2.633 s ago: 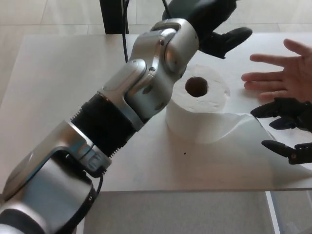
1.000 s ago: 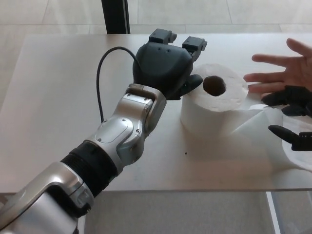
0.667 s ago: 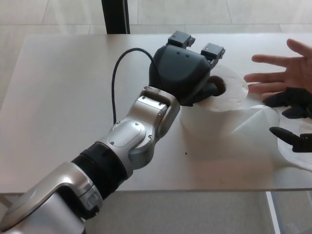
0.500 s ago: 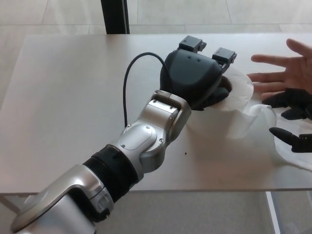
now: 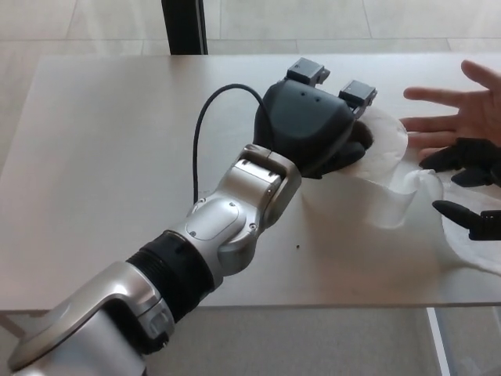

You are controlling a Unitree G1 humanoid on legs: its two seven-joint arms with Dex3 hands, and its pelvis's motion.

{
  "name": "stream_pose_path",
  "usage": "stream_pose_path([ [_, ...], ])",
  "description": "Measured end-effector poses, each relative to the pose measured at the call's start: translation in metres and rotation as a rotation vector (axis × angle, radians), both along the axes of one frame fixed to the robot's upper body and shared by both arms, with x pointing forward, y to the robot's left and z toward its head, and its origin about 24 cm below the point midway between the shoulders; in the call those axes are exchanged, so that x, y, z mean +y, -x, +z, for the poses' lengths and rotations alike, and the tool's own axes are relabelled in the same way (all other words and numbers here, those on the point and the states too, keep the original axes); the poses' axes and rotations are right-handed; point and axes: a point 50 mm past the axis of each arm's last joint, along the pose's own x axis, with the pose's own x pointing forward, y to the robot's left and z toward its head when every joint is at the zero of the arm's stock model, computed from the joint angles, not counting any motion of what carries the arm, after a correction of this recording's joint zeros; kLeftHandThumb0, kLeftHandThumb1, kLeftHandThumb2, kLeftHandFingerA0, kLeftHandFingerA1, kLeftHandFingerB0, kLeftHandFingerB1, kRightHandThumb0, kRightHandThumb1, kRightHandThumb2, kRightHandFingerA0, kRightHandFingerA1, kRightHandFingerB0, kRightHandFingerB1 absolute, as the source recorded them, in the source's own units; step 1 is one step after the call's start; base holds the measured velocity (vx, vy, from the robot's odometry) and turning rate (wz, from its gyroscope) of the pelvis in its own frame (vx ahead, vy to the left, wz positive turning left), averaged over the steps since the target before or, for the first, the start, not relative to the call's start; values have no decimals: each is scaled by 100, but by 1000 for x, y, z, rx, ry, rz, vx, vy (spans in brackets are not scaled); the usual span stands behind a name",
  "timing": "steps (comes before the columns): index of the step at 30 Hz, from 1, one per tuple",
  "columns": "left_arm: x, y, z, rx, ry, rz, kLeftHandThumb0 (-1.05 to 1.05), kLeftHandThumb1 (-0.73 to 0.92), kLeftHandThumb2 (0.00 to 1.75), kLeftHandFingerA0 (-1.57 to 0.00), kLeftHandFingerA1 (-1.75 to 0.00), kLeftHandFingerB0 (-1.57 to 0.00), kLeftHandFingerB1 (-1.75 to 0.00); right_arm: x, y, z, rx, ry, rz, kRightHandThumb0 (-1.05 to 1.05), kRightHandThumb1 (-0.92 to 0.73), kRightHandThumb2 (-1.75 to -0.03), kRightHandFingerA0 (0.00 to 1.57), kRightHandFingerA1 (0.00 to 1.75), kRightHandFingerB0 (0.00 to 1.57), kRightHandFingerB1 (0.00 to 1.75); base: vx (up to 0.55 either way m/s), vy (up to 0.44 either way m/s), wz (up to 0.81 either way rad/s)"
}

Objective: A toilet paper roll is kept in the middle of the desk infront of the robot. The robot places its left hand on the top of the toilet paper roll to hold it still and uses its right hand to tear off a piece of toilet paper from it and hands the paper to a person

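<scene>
The white toilet paper roll (image 5: 383,184) stands on the desk (image 5: 102,141), right of the middle. My left hand (image 5: 313,125) lies flat over its top with the thumb curled at the core hole, hiding most of the roll. A loose strip of paper (image 5: 419,188) runs from the roll's right side up to my right hand (image 5: 468,196) at the right edge. That strip is lifted and bunched between the upper fingers and the thumb, and more paper (image 5: 470,251) spreads beneath the hand.
A person's open hand (image 5: 458,117), palm up, hovers over the desk at the far right, just behind my right hand. A black post (image 5: 184,23) stands beyond the desk's far edge. My left forearm (image 5: 227,227) crosses the desk's middle diagonally.
My left hand has come down onto the roll's top, covering the core hole. The paper strip has lifted near my right hand, which has hardly moved.
</scene>
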Motion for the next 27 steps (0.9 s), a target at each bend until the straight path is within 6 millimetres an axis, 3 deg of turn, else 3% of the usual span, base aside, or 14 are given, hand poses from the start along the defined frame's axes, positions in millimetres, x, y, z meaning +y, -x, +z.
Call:
stream_pose_path([
  [6,2,6,-8,-52,-109,-62,-53,92,73,-15,-39,-19,-31,-1,-1,1,10,55,-1,-44,-62,-58,46,50,51,45,0,0,0],
  [7,2,7,-8,-66,-118,-70,-52,90,67,-14,-39,-18,-30,-1,-1,0,16,81,-2,-50,-66,-61,26,45,37,34,0,0,0],
  [9,1,7,-6,-82,-122,-76,-52,90,67,-14,-39,-18,-30,-1,-1,-1,39,120,0,-50,-66,-61,26,45,37,34,0,0,0],
  [10,1,7,-6,-87,-123,-79,-49,86,66,-14,-40,-19,-30,0,-1,-1,51,138,1,-62,-50,-79,8,47,15,40,0,0,0],
  [11,0,7,-6,-90,-123,-80,-51,84,66,-12,-42,-18,-31,0,-1,-2,63,156,3,-62,-45,-76,4,36,13,39,0,0,0],
  [14,-1,7,-5,-102,-125,-84,-51,84,66,-13,-41,-19,-31,2,-3,-3,106,209,11,-62,-44,-80,0,30,12,39,0,0,0],
  [15,-2,7,-4,-108,-127,-87,-51,83,66,-13,-41,-20,-31,4,-4,-4,125,230,13,-74,-47,-78,0,14,15,35,0,0,0],
  [17,-3,7,-4,-111,-129,-86,-52,82,66,-13,-41,-20,-31,5,-5,-5,146,256,13,-75,-45,-78,0,13,18,36,0,0,0],
  [18,-4,7,-4,-113,-130,-87,-51,84,66,-10,-41,-19,-30,7,-6,-7,162,270,12,-65,-49,-71,0,0,9,25,0,0,0],
  [23,-9,8,-3,-120,-139,-94,-52,85,67,-11,-41,-19,-30,10,-8,-10,209,319,-6,-64,-47,-71,0,0,7,22,0,0,0],
  [24,-9,7,-3,-122,-143,-95,-51,84,66,-11,-42,-19,-31,11,-8,-11,219,331,-11,-91,-51,-79,0,10,14,10,0,0,0],
  [25,-9,7,-3,-123,-145,-95,-51,84,66,-12,-42,-20,-31,11,-9,-11,225,339,-15,-68,-46,-69,0,0,5,17,0,0,0],
  [26,-10,7,-4,-124,-146,-95,-51,84,66,-12,-42,-20,-31,11,-9,-12,233,344,-24,-68,-46,-69,0,0,5,17,0,0,0],
  [27,-10,7,-4,-124,-146,-96,-50,83,66,-12,-42,-20,-31,12,-9,-12,237,346,-32,-89,-51,-80,0,18,16,5,0,0,0],
])
